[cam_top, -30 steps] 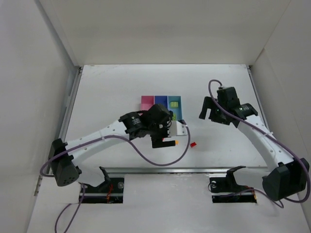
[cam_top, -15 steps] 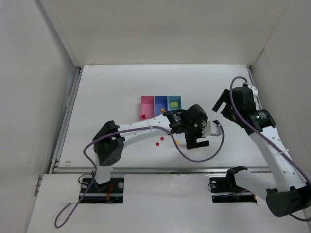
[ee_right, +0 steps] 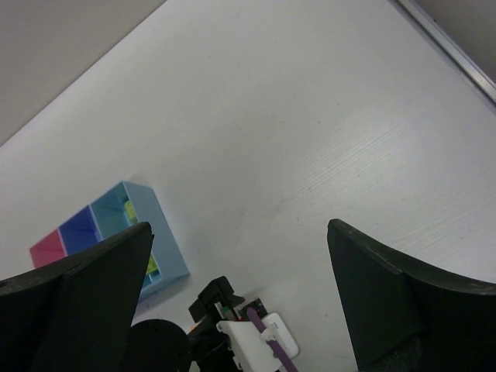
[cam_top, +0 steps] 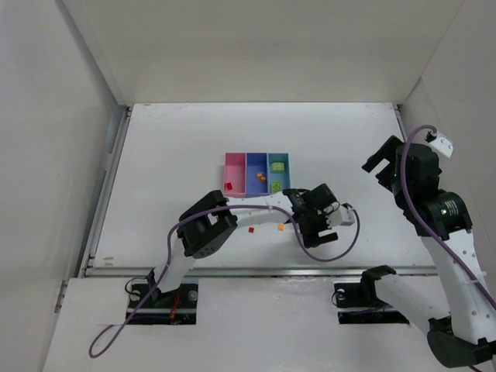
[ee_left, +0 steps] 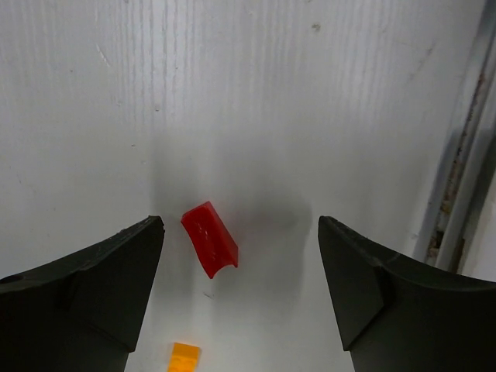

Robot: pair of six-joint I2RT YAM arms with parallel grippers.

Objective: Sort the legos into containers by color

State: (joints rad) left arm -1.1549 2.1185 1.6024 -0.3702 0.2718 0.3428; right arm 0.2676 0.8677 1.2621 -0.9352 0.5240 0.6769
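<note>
The three joined bins, pink (cam_top: 232,167), blue-violet (cam_top: 256,165) and light blue (cam_top: 288,172), stand mid-table. A red lego (cam_top: 229,185) lies in the pink bin, orange ones (cam_top: 261,177) in the blue-violet, yellow-green ones (cam_top: 278,166) in the light blue. A red lego (cam_top: 250,229) and an orange lego (cam_top: 281,227) lie loose on the table. My left gripper (cam_top: 318,230) is open low over the table. In the left wrist view it (ee_left: 240,226) has a red lego (ee_left: 209,239) between its fingers, nearer the left one, and an orange lego (ee_left: 184,358) closer in. My right gripper (cam_top: 380,163) is open, empty and raised at the right.
A metal rail (ee_left: 465,155) along the table's near edge runs just in front of my left gripper. The right wrist view shows the bins (ee_right: 167,248) at lower left and the left arm's wrist (ee_right: 232,333) below. White walls enclose the table.
My left gripper has swung right, past the bins, and come down near the front edge. My right arm has pulled back to the right and risen.
</note>
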